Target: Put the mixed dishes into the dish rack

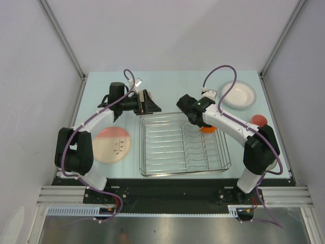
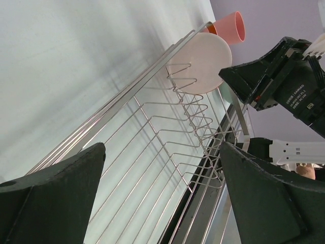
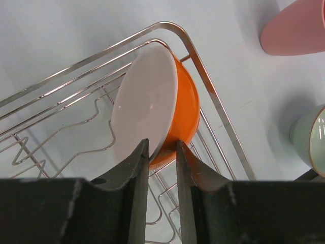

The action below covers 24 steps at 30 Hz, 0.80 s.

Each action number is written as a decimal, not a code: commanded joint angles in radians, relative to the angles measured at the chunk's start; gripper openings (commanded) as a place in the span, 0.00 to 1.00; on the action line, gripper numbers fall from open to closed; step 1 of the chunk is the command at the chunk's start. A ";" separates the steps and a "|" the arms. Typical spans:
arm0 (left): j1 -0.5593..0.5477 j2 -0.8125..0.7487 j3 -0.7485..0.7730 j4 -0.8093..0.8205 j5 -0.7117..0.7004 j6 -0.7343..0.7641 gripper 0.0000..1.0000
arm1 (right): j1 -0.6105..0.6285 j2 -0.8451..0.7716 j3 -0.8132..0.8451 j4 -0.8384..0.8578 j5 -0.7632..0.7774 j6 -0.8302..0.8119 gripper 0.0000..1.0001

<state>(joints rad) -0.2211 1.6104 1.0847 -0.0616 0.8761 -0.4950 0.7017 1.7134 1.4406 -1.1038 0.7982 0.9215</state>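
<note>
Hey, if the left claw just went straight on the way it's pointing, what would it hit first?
Most likely the dish rack: its wires fill the gap ahead of the open left claw. Depth is hard to judge.

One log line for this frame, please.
right gripper: pinching bowl rim, bowl in rack | left gripper: open, at rack corner

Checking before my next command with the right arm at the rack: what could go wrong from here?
1. The right gripper pinches only the rim of the orange-and-white bowl, which stands on edge in a corner of the dish rack; it may slip or tip over once released.
2. The pink tumbler and pale green bowl stand just outside that corner; a wide move of the arm could knock them.
</note>
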 commanded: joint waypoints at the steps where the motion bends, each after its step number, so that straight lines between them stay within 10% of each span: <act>1: 0.008 0.011 -0.008 0.048 0.020 0.030 1.00 | -0.011 0.077 -0.032 -0.031 -0.056 0.034 0.26; 8: 0.008 -0.001 -0.016 -0.032 0.015 0.150 1.00 | -0.013 0.097 -0.059 -0.021 -0.030 0.019 0.01; 24: 0.009 0.006 -0.025 -0.066 0.006 0.185 1.00 | 0.087 0.184 0.181 -0.175 0.252 -0.205 0.00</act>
<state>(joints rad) -0.2211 1.6184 1.0622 -0.1287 0.8749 -0.3401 0.7387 1.8656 1.5742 -1.1725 0.9623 0.7528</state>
